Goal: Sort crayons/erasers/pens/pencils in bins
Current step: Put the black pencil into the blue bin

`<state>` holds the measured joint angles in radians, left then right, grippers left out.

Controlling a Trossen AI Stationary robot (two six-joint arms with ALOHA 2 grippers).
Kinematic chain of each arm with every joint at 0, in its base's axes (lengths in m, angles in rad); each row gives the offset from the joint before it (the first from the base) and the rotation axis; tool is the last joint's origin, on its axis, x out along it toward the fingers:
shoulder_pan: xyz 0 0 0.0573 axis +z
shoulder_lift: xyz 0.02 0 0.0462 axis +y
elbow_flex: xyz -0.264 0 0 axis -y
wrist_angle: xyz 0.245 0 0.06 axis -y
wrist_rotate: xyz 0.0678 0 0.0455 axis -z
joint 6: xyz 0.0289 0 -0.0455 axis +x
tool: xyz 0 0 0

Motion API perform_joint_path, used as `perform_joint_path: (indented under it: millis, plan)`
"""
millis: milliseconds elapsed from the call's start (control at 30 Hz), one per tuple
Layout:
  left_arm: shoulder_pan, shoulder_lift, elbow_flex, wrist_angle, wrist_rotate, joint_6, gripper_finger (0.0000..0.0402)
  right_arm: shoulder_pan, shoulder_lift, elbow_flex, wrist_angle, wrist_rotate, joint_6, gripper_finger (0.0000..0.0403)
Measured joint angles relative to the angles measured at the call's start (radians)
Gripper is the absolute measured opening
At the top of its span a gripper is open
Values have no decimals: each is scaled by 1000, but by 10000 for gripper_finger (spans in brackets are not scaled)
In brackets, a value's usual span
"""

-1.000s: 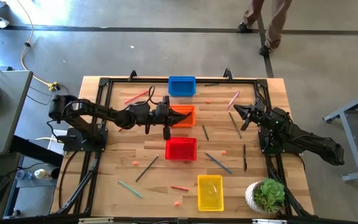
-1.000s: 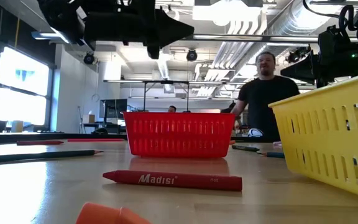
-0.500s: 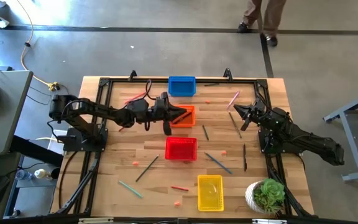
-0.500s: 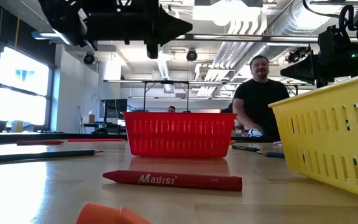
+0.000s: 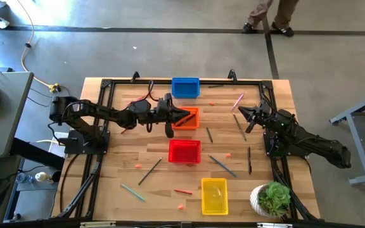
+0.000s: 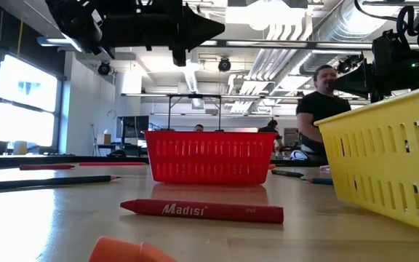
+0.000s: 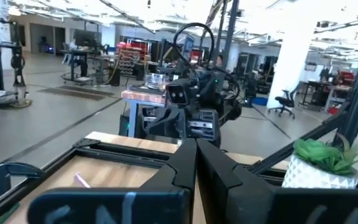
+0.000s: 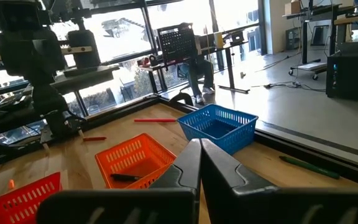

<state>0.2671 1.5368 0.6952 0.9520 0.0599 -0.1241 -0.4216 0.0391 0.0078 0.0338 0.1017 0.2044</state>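
Observation:
Four mesh bins stand down the table's middle: blue [image 5: 185, 87], orange [image 5: 189, 120], red [image 5: 184, 151] and yellow [image 5: 213, 195]. The orange bin [image 8: 132, 158] holds a dark pen [image 8: 124, 177]. Pens, pencils and crayons lie scattered on the wood, among them a red crayon [image 6: 202, 210] and a grey pencil [image 5: 149, 171]. Tiny orange erasers [image 5: 137, 166] [image 5: 228, 154] rest on the table. My left gripper [image 5: 191, 116] hangs shut and empty above the orange bin, pointing about level. My right gripper [image 5: 239, 110] waits shut at the table's right side.
A black frame rail [image 5: 106, 101] runs around the tabletop. A potted plant [image 5: 272, 199] stands at the near right corner. A person [image 6: 318, 116] is in the room beyond the table. Bare wood shows at the near left [image 5: 116, 202].
My left gripper has swung a little toward the table's far edge above the orange bin, staying shut. The person behind the table has walked toward the right.

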Motion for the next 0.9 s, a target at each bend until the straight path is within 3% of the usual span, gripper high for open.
perform_joint_path:
  millis: [267,500,900]
  plan:
    - [14,14,-27,-48,-28,54,0,0,0,0,0,0,-2,0]
    - [51,22,-191,158,-45,30,0,0,0,0,0,0,-1,0]
    - [84,23,-335,305,14,138,0,0,0,0,31,0,0,0]
